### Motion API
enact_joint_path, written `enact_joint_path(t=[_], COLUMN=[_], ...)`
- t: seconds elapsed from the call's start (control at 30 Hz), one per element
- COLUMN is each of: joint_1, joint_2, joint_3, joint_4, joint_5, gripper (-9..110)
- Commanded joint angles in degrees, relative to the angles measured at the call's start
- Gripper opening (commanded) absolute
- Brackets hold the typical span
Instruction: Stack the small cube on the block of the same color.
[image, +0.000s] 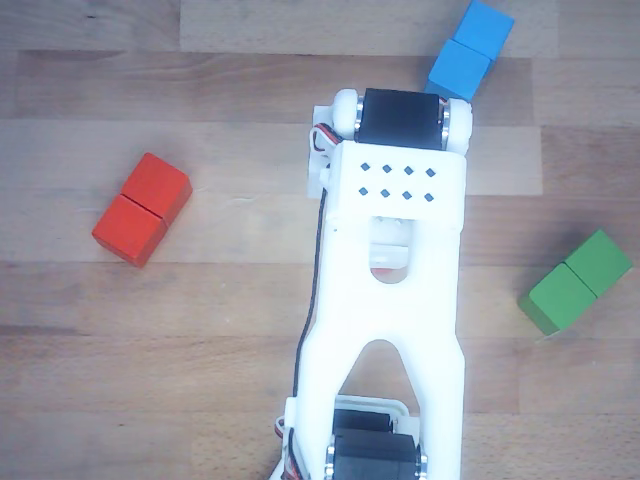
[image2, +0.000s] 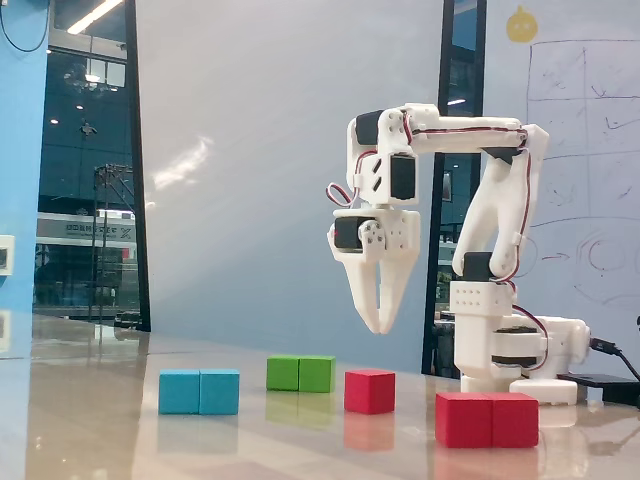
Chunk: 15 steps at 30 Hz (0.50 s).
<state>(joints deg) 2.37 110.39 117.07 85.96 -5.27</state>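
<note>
We saw the wooden table as the largest thing, and in the fixed view its surface looked shiny and gave reflections. On it stood the white arm, its base at the right in the fixed view, the upper part reaching to the left and the wrist bent down. In the other view the arm covered the middle of the picture from the lower edge upward.

The gripper hung in the air, pointing straight down, above the small cube and well apart from it. Its fingers stood close together at the tips and held nothing; whether they were fully closed we could not tell.

The block lay on the table at the right in the fixed view, in front of the arm's base. In the other view this block lay at the left, apart from the arm. The blue block lay at the left in the fixed view, the green block behind it toward the middle. In the other view the blue block was at the top and the green block at the right.

The small cube stood on the table between the green block and the block, touching neither. In the other view the arm hid nearly all of it; only a red bit showed through an opening.
</note>
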Motion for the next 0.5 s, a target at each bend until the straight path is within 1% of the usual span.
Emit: enact_joint_path(t=[0.0,0.47], joint_1=[-0.3,-1.7], joint_2=[0.4,-0.1], joint_3=[-5.4,-4.5], joint_4=[0.0,0.9], joint_5=[-0.1,-0.1], gripper=[0,0])
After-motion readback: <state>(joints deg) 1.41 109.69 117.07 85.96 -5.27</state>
